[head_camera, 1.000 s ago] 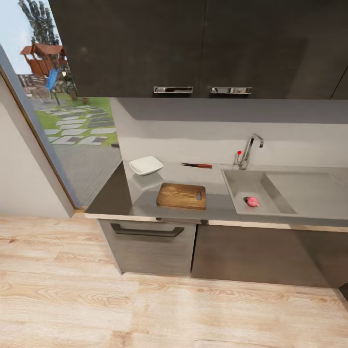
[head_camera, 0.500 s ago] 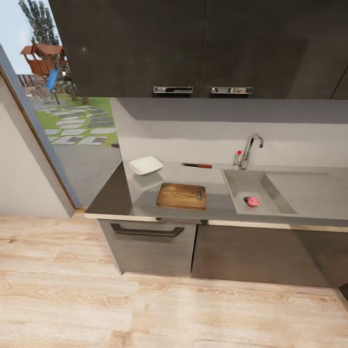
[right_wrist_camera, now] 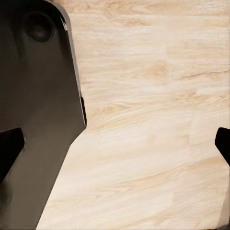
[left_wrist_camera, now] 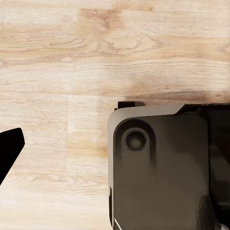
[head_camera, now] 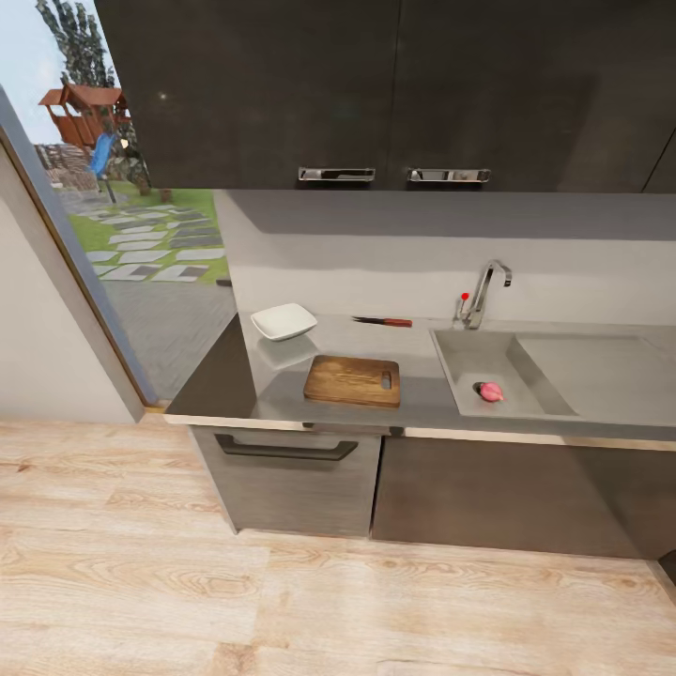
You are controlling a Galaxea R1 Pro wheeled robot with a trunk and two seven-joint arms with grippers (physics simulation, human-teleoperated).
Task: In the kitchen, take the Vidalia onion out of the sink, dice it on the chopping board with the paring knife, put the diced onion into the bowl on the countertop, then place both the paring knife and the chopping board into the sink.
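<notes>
Grey countertop (head_camera: 282,399) with bowl (head_camera: 284,321), paring knife (head_camera: 383,321), chopping board (head_camera: 353,380)

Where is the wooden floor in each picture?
Head view: the wooden floor covers the lower part, in front of the grey base units.
Left wrist view: the wooden floor lies beneath the dark robot body.
Right wrist view: the wooden floor spreads beside the dark robot body.
Shared landmark: its pale planks with brown grain.

Both wrists point straight down. The right gripper (right_wrist_camera: 115,143) has its fingertips (right_wrist_camera: 9,148) spread wide apart; between them nothing is held. One left fingertip (left_wrist_camera: 8,146) shows beside the robot's dark base (left_wrist_camera: 158,167).
</notes>
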